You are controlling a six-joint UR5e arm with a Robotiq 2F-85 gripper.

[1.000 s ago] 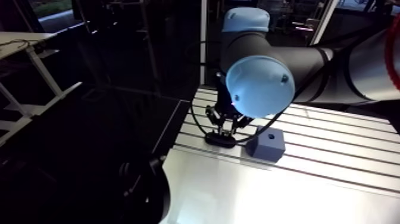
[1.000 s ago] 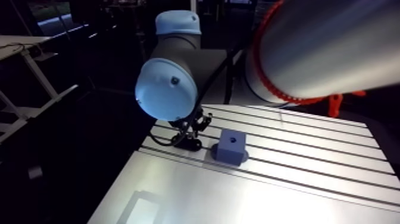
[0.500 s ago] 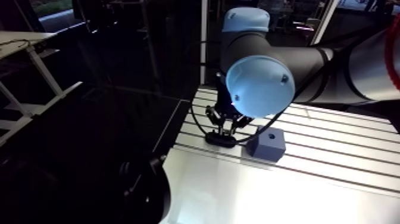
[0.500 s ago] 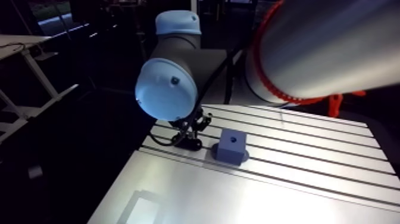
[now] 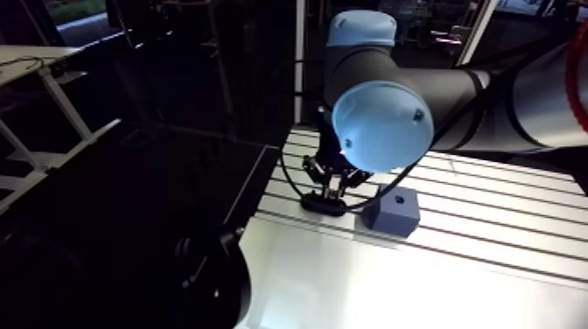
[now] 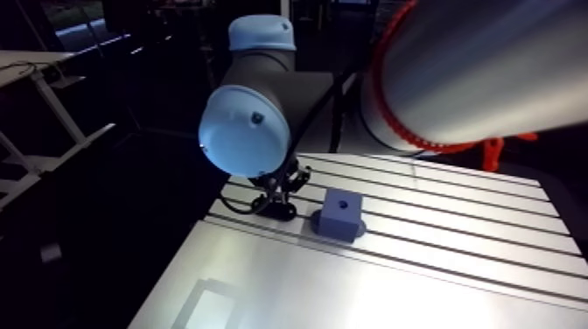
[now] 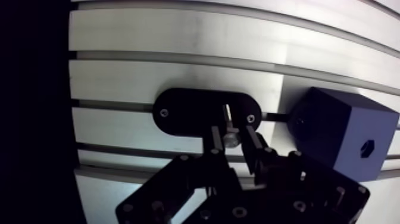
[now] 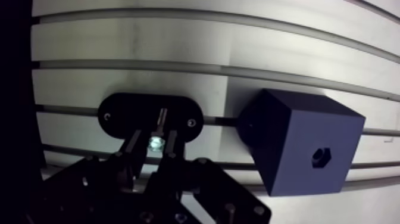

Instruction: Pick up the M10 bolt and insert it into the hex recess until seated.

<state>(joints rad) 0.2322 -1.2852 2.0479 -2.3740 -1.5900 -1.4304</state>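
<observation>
Down low over the slotted table (image 6: 455, 262) with the gripper (image 7: 232, 136), near the table's edge and the dark drop beyond it. Not yet clenched on the M10 bolt (image 8: 156, 142): one finger on each side of the bright head, a gap visible in the wrist view. Bolt seen end-on between the fingers, directly above a black oval holder (image 7: 178, 113) with a small screw at either end; cannot tell whether lifted clear of the holder or seated in it. Just beside the holder but apart from it, a dark blue block (image 8: 286, 137), flat on the table and in line along the same slot. On the block's upper face, the hex recess (image 8: 321, 156), open. In the arm view, upper part of the gripper hidden behind the light-blue joint cap (image 5: 382, 125); only the lower linkage showing, over the holder. Between holder and block, bare aluminium.
</observation>
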